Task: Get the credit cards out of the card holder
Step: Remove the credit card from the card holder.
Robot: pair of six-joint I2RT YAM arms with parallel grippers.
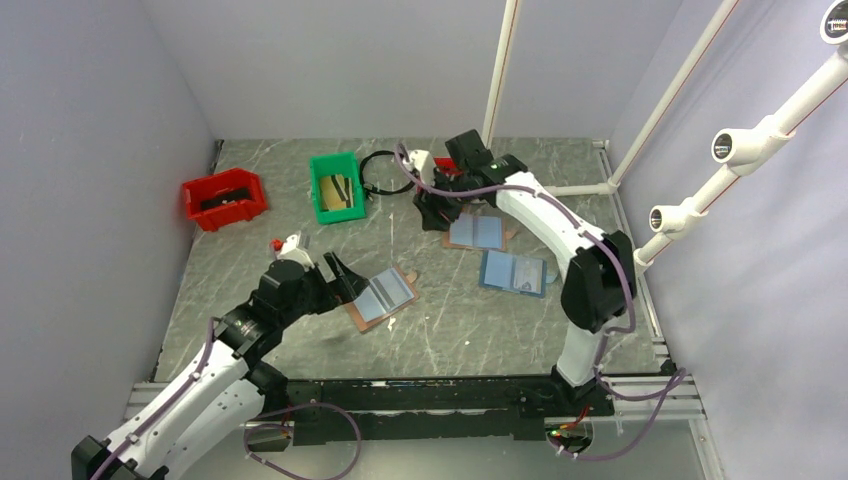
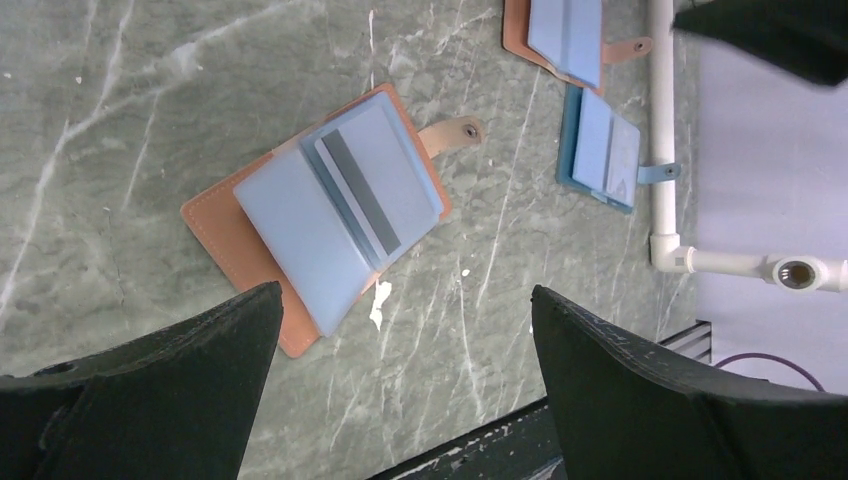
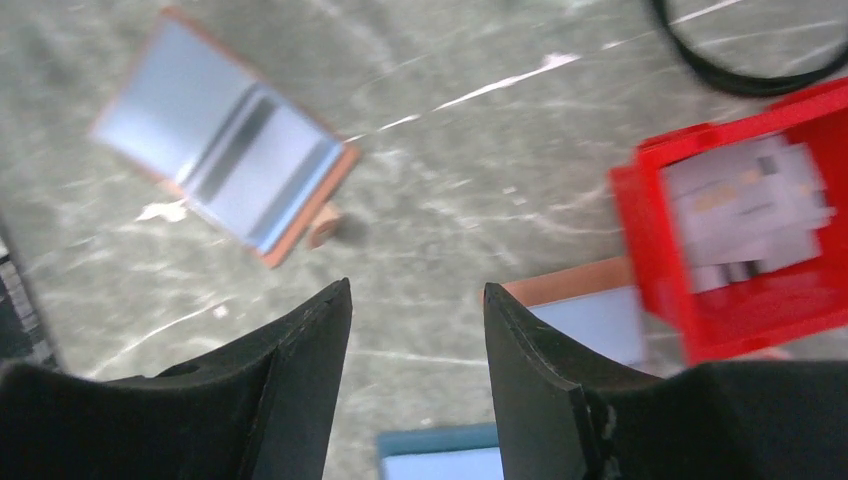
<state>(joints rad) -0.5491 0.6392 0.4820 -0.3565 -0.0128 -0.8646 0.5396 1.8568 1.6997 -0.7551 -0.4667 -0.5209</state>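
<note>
Table (image 1: 460,340), veined grey between pale walls (image 1: 330,70), bears card holder (image 1: 383,297)

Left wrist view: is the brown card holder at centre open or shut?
Open. The card holder lies spread flat, pale blue pages up, a dark-striped card showing.

Surface (image 2: 120,130): smooth, marble-patterned grey stone look. Holder (image 2: 212,226): matt brown leather-like cover, stitched edge; pale blue pages, smooth, faint sheen. Card (image 2: 362,192): smooth grey plastic. Bin (image 1: 190,200): smooth red plastic.
</note>
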